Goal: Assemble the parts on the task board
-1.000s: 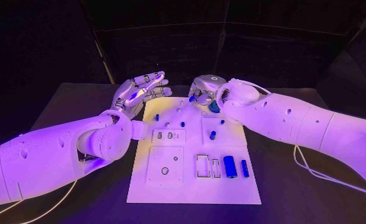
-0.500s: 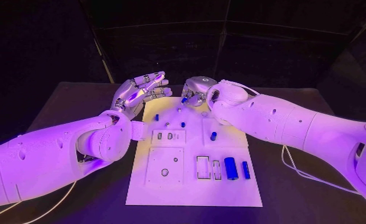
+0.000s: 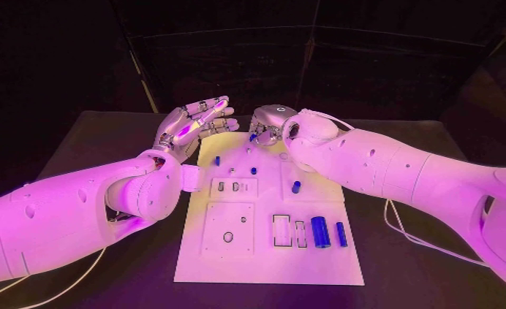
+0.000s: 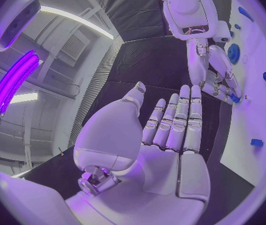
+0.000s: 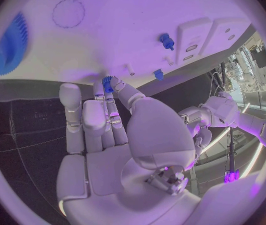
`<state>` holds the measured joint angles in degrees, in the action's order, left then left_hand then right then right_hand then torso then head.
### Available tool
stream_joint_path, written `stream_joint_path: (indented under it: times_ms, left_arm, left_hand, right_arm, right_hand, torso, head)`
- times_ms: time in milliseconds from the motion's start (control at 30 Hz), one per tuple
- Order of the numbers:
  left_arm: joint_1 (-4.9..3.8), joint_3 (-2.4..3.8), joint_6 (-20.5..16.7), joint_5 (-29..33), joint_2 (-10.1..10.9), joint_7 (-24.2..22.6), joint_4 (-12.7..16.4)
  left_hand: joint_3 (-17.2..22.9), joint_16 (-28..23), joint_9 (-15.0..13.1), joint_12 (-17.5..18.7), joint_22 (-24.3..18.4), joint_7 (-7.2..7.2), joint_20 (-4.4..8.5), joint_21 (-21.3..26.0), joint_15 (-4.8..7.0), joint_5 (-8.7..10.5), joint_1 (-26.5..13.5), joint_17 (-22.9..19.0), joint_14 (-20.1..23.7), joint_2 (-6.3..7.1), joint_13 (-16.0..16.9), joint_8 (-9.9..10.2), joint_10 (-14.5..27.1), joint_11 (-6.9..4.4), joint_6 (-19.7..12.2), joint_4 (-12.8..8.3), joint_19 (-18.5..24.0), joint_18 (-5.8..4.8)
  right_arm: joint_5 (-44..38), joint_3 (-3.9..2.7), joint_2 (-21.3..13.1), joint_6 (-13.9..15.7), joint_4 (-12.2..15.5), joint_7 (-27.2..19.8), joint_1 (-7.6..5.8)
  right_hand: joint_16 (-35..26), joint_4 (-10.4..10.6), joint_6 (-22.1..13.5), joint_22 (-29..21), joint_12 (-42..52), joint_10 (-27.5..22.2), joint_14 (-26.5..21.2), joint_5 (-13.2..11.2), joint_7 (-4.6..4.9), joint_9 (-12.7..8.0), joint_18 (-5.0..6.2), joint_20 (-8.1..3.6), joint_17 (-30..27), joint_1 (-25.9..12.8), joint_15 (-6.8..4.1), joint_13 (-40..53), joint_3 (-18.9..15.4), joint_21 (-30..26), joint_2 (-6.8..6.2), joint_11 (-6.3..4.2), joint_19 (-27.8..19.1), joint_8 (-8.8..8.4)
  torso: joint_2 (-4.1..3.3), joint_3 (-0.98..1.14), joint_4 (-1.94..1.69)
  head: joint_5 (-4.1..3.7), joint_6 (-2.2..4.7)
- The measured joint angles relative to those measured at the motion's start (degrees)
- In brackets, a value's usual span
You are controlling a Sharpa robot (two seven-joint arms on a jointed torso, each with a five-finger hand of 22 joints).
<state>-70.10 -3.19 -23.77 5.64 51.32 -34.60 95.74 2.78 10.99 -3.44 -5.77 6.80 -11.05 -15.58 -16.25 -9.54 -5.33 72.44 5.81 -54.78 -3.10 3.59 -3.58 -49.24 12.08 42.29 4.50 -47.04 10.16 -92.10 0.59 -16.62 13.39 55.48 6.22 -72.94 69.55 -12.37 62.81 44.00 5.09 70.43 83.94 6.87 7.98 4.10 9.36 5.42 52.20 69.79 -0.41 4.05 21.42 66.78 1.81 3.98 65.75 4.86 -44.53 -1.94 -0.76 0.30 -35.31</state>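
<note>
The task board (image 3: 269, 250) fills the lower centre of the head view, running up to mid-frame. My left hand (image 3: 193, 128) hangs over its upper left corner, fingers spread flat and holding nothing. My right hand (image 3: 270, 125) sits at the board's upper edge, just right of centre, pinching a small blue gear (image 5: 108, 83) between thumb and fingertip. A larger blue gear (image 5: 8, 45) lies on the board near it, and a blue cylinder (image 3: 319, 231) rests at lower right. My grip on the small gear looks thin; I judge that a slight tilt could let it slip and roll off the board's far edge.
</note>
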Motion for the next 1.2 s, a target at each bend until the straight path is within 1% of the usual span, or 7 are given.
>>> stream_joint_path:
  times_ms: [267, 500, 733, 933, 1033, 1133, 1200]
  left_arm:
    - [-0.12, 0.00, 0.03, 0.00, 0.03, 0.07, 0.03]
    - [-0.18, 0.00, 0.06, 0.00, 0.15, 0.16, 0.02]
    - [-0.26, 0.00, 0.12, 0.00, 0.73, 0.26, 0.04]
    - [-0.30, -0.02, 0.15, -0.01, 1.34, 0.31, 0.05]
    - [-0.32, -0.02, 0.17, -0.01, 1.44, 0.33, 0.00]
    - [-0.33, -0.02, 0.20, -0.01, 1.45, 0.36, -0.16]
    - [-0.33, -0.02, 0.24, -0.01, 1.43, 0.39, -0.28]
  left_hand:
    - [0.00, 0.00, 0.00, 0.00, 0.00, 0.00, 0.00, 0.00, 0.00, 0.00, 0.00, 0.00, 0.00, 0.00, 0.00, 0.00, 0.00, 0.00, 0.00, 0.00, 0.00, 0.00]
    - [0.00, 0.00, 0.00, 0.00, -0.06, 0.00, 0.00, 0.00, 0.00, 0.00, 0.00, -0.05, 0.00, 0.00, 0.00, 0.00, 0.00, 0.00, 0.00, -0.33, 0.00, 0.00]
    - [0.01, 0.00, 0.00, 0.00, -0.05, 0.00, 0.00, 0.00, 0.00, 0.00, 0.00, -0.05, 0.00, 0.00, 0.00, 0.00, 0.00, 0.00, 0.00, -0.33, 0.00, 0.00]
    - [0.01, 0.00, 0.00, 0.00, -0.05, 0.00, 0.00, 0.00, 0.00, 0.00, 0.00, -0.05, 0.00, 0.00, 0.00, 0.00, 0.00, 0.00, 0.00, -0.33, 0.01, -0.01]
    - [0.01, 0.00, 0.00, 0.00, -0.05, 0.00, 0.00, 0.00, 0.00, 0.00, 0.00, -0.05, 0.00, 0.00, 0.00, 0.00, 0.00, 0.00, 0.00, -0.33, 0.00, -0.01]
    - [0.01, 0.00, 0.00, 0.00, -0.04, 0.00, 0.00, 0.00, 0.00, 0.00, 0.00, -0.05, 0.00, 0.00, 0.00, 0.00, 0.00, 0.00, 0.00, -0.33, 0.00, -0.01]
    - [0.01, 0.00, 0.00, 0.00, -0.07, 0.00, 0.00, 0.00, 0.00, 0.00, 0.00, -0.04, 0.00, 0.00, 0.00, 0.00, 0.00, 0.00, 0.00, -0.33, 0.00, -0.01]
  right_arm:
    - [-0.41, 0.01, 0.27, 0.02, -0.36, 0.33, 0.06]
    - [-0.77, 0.01, -0.59, 0.29, 0.64, 0.79, 0.05]
    - [-0.96, -0.01, -6.89, 2.06, 7.11, 1.26, 0.03]
    - [0.53, -0.09, -14.80, 3.93, 14.51, 1.68, 0.03]
    - [3.14, -1.03, -18.73, 4.51, 17.37, 2.13, 0.06]
    - [6.54, -1.53, -21.89, 4.43, 19.40, 2.71, -0.03]
    - [8.84, -1.72, -23.53, 3.88, 19.93, 3.28, -0.03]
  right_hand:
    - [-0.75, 0.92, -2.38, -1.13, -1.41, -3.57, -0.02, -0.30, 1.15, -0.20, 0.00, 0.74, -2.06, -0.75, 0.44, -0.42, 0.00, -0.08, -2.16, 1.21, -0.81, -0.95]
    - [-5.34, 2.10, -15.95, -8.84, -0.89, -13.48, -2.07, -0.28, 1.92, -0.50, 0.00, 1.96, -9.53, -0.17, 1.84, -0.32, -3.95, -4.90, -5.82, 2.59, -6.46, -1.25]
    - [-5.33, 3.34, -13.62, -9.07, 1.67, -13.92, -2.07, 0.20, 2.19, -0.07, 0.00, 1.96, -9.84, 0.82, 1.84, 0.04, -6.12, -4.92, -5.82, 2.64, -6.46, -0.90]
    - [-2.55, 4.52, -9.60, -4.53, 7.10, -6.32, -0.66, 1.73, 2.14, 0.40, 0.00, 1.57, -5.84, 1.02, 1.08, 1.47, -7.62, -2.12, -5.62, 1.76, -2.91, 0.45]
    - [-0.11, 5.35, -8.74, -1.28, 11.95, 1.09, 0.12, 2.24, 1.34, 0.40, 0.00, 0.82, -2.19, 0.97, 0.24, 3.84, -8.44, -0.02, -5.67, 0.28, -0.78, 0.74]
    - [5.83, 7.53, -9.37, 4.68, 21.31, 6.62, 0.11, 3.92, 0.20, 0.24, -1.03, -0.50, 7.83, -0.37, -0.94, 11.04, -11.29, 3.56, -7.62, -1.02, 2.87, 0.74]
    - [11.17, 10.07, -9.94, 6.86, 37.92, 7.79, 0.11, 5.14, -0.16, 0.10, -1.38, -0.73, 16.98, -0.88, -0.94, 28.19, -14.25, 5.09, -8.13, -1.22, 4.01, 0.74]
  torso:
    - [-0.11, 0.00, -0.01]
    - [-0.11, 0.03, -0.01]
    - [-0.05, 0.12, 0.11]
    - [0.14, 0.20, 0.50]
    - [0.27, 0.26, 0.80]
    - [0.40, 0.32, 1.08]
    - [0.45, 0.36, 1.18]
  head:
    - [0.07, -0.06]
    - [0.12, -0.04]
    - [0.10, 0.25]
    - [0.26, 0.35]
    - [0.25, 0.34]
    - [0.23, 0.37]
    - [0.12, 0.37]
